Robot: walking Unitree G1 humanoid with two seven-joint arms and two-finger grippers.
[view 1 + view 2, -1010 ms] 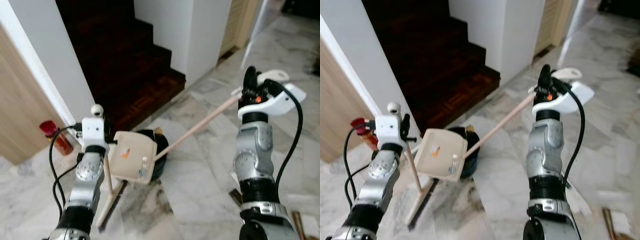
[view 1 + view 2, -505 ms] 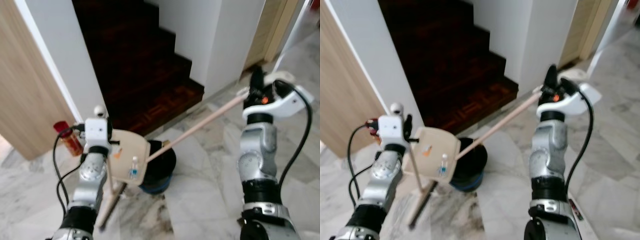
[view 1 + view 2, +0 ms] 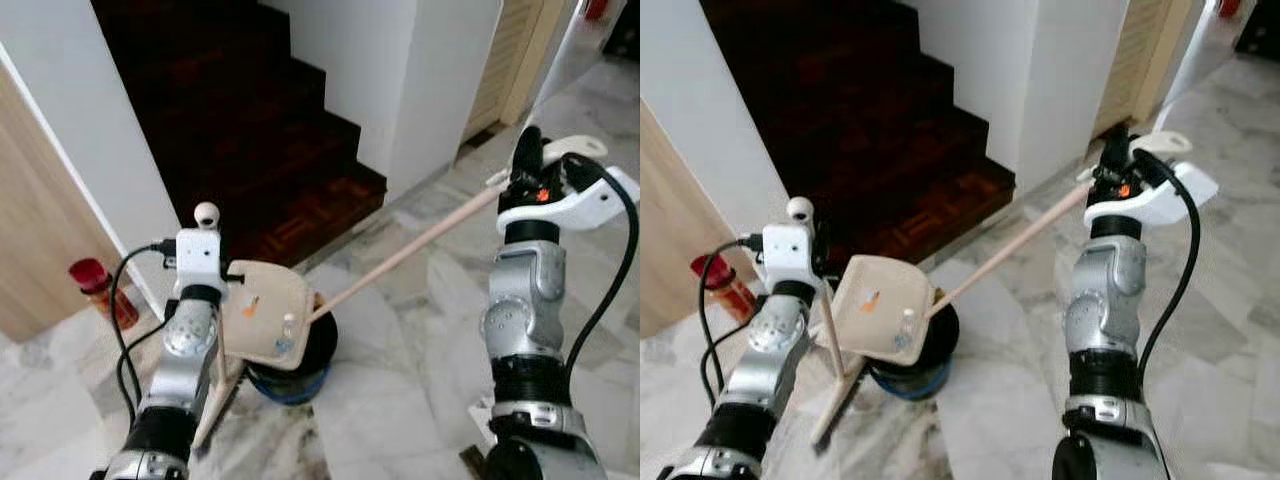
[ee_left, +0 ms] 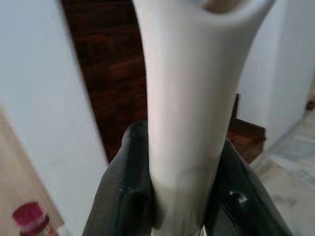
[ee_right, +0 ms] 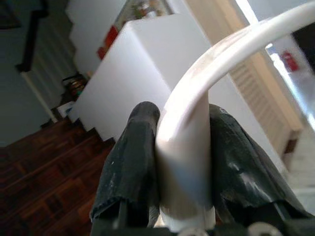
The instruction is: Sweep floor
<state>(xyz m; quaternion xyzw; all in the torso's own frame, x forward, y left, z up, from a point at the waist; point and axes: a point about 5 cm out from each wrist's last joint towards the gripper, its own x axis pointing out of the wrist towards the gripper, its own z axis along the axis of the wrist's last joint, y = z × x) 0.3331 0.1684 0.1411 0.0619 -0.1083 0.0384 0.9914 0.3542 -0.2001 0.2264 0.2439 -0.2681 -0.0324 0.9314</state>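
My right gripper (image 3: 524, 170) is shut on the white curved grip (image 5: 197, 123) of a long wooden pole (image 3: 410, 245). The pole runs down to a beige dustpan (image 3: 262, 312), which hangs tilted over a black and blue bin (image 3: 300, 368). A small clear bottle (image 3: 287, 334) and an orange scrap (image 3: 250, 304) lie in the pan. My left gripper (image 3: 222, 278) is shut on the white handle (image 4: 182, 98) of a broom. Its stick (image 3: 212, 385) slants down to the floor beside the bin, with dark bristles at the bottom.
Dark wooden stairs (image 3: 250, 130) rise just behind the bin, between white walls. A red container (image 3: 95, 280) stands by the wooden door on the left. Marble floor (image 3: 400, 400) stretches to the right and front. A slatted door (image 3: 500, 60) is at the back right.
The whole view has shifted as the camera moved. Both grippers keep their hold, and the dustpan stays tilted over the bin.
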